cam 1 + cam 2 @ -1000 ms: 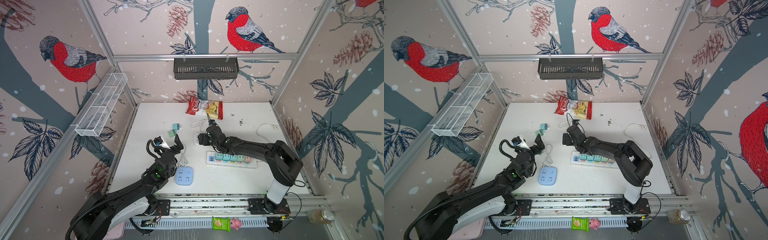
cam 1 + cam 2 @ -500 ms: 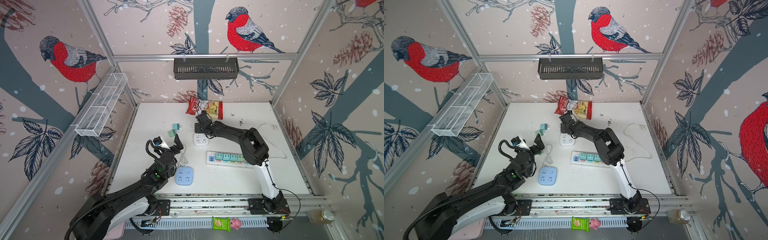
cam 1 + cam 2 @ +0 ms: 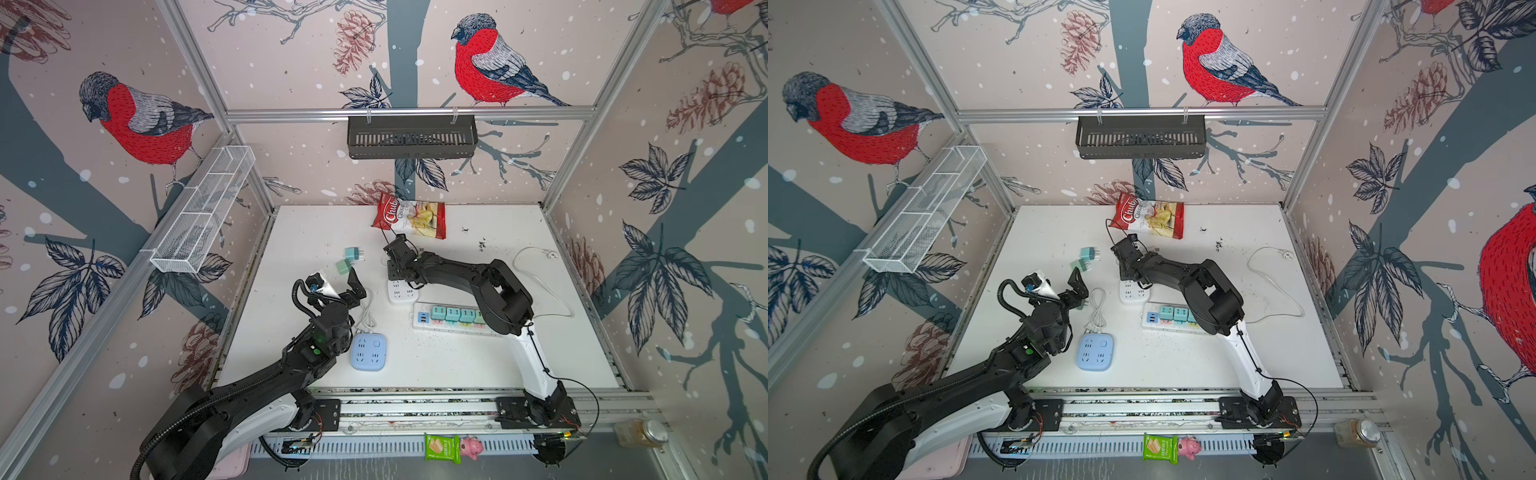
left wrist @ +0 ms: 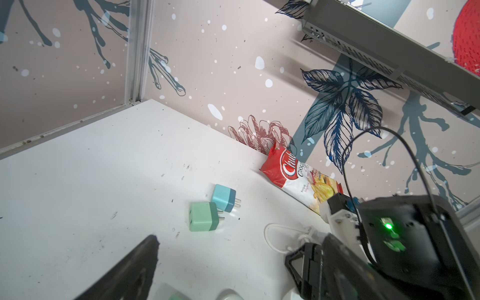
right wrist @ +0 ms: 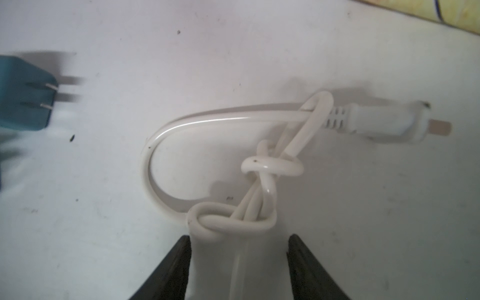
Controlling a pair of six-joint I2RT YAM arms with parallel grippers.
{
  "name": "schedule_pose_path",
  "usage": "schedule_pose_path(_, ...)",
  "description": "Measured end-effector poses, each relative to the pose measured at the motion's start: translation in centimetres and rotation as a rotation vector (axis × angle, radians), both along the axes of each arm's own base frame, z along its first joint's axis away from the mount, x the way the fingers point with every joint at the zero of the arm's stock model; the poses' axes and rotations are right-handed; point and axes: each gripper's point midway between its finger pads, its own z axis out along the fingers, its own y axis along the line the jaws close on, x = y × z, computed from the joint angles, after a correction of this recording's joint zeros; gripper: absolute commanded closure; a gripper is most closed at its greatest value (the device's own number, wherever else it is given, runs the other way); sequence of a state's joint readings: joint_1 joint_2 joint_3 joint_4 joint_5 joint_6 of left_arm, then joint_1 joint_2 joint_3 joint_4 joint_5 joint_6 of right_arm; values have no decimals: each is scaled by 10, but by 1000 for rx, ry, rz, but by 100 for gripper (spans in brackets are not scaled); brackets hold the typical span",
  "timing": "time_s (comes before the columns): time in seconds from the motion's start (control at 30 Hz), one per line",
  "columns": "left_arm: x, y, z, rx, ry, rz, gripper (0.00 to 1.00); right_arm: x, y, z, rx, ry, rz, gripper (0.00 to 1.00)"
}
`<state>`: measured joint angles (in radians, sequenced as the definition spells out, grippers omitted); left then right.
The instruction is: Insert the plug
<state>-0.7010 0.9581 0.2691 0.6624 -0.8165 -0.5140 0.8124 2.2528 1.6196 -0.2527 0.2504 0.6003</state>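
Two states: left gripper [image 3: 356, 286] released wide, right gripper [image 5: 239, 239] straddling knotted cord [image 5: 259, 166] (clenched or not, cannot tell).

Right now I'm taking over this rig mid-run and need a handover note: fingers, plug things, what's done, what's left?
Left gripper: open, empty, near the green adapter.
Right gripper: fingers astride the knotted white cord; grip unclear.
White plug: loose on the table, beyond that knot; white power strip close by.
Done: plug not inserted.
Left: grasp it, push it into a socket, perhaps the blue socket block.
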Motion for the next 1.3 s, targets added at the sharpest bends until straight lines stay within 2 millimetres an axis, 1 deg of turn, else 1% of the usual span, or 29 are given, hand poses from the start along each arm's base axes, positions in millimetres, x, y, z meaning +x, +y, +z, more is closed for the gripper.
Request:
schedule_pose_path(0.17, 4, 19, -10, -38, 21, 60, 3, -25, 4, 0, 5, 1, 12, 40)
schedule_pose_path(0.27, 4, 25, -17, -57, 37, 77, 3, -37, 4, 2, 10, 12, 11, 39)
schedule_pose_path(0.3, 4, 26, -18, -63, 39, 81, 3, -40, 5, 4, 9, 13, 16, 39)
schedule_pose_path(0.37, 4, 28, -18, -74, 38, 90, 3, -44, 8, 14, 15, 0, 24, 37)
schedule_pose_path(0.47, 2, 35, -19, -97, 36, 117, 3, -48, 17, 43, 46, -49, 35, 33)
schedule_pose_path(0.53, 1, 42, -22, -110, 42, 138, 3, -51, 24, 68, 70, -98, 54, 30)
schedule_pose_path(0.6, 1, 48, -25, -127, 46, 160, 3, -57, 30, 89, 87, -138, 84, 27)
schedule_pose_path(0.67, 1, 55, -28, -145, 53, 186, 3, -64, 37, 107, 105, -184, 132, 24)
schedule_pose_path(0.73, 0, 66, -34, -167, 66, 225, 3, -73, 44, 119, 120, -228, 200, 20)
schedule_pose_path(0.83, -1, 84, -45, -209, 89, 288, 3, -88, 57, 127, 135, -276, 320, 18)
schedule_pose_path(0.9, -3, 96, -54, -238, 110, 329, 3, -96, 64, 129, 138, -298, 388, 18)
schedule_pose_path(1.0, -7, 109, -66, -280, 137, 364, 3, -105, 79, 134, 158, -336, 487, 18)
schedule_pose_path(1.07, -9, 112, -69, -300, 140, 373, 3, -109, 91, 134, 172, -347, 538, 17)
schedule_pose_path(1.3, -9, 108, -75, -320, 157, 344, 3, -122, 140, 112, 177, -310, 715, 15)
